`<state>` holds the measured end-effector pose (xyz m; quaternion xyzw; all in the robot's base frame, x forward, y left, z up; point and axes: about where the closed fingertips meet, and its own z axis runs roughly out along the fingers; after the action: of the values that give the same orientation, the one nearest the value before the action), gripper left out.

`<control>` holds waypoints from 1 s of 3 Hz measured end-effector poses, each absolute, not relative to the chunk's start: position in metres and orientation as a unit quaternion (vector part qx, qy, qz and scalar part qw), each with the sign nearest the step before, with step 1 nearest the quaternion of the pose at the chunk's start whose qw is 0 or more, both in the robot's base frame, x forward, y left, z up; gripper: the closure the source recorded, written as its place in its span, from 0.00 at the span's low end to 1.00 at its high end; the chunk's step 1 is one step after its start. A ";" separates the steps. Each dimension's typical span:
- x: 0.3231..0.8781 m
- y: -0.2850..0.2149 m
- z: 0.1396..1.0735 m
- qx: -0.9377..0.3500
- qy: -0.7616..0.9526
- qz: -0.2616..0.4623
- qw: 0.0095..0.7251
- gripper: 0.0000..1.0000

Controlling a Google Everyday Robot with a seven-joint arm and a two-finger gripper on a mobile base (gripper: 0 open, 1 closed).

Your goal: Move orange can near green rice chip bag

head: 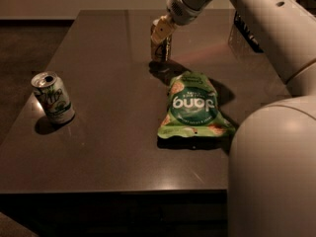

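A: In the camera view, where is the tool [161, 32]?

B: Over the far middle of the worktop [108, 147], at the end of the arm [256, 19] that reaches in from the right edge. It comes down on the top of the orange can [161, 51], with a pale finger lying against the can's upper side. It looks clenched on it.

A: And where is the can relative to the bag [193, 106]?

B: The can is upright, a little toward the far edge from the bag and slightly to its left. They are near each other but apart. The bag lies flat, right of centre. Whether the can's base rests on the worktop or hangs just above it cannot be told. A shadow sits right under it.

A: So which step is this?

B: Probably the carry, or the start of the set-down. The grasp seems made, and the can is already close to the bag.

A: What does the next move need?

B: A short shift toward the bag's far end, keeping the can upright. The can should then go down on bare worktop beside the pouch, not on it, before the tool lets go.

A: Could anything get in the way?

B: No. The white can [53, 98] stands well apart, by the left edge.
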<state>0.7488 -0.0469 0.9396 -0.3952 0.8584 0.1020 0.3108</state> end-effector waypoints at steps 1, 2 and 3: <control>0.729 -0.063 0.943 -0.389 0.860 0.101 0.315 1.00; 0.707 -0.081 0.939 -0.382 0.862 0.103 0.316 1.00; 0.692 -0.097 0.931 -0.375 0.868 0.101 0.310 0.84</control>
<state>0.6922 -0.0968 0.9311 -0.3746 0.8680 0.1007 0.3100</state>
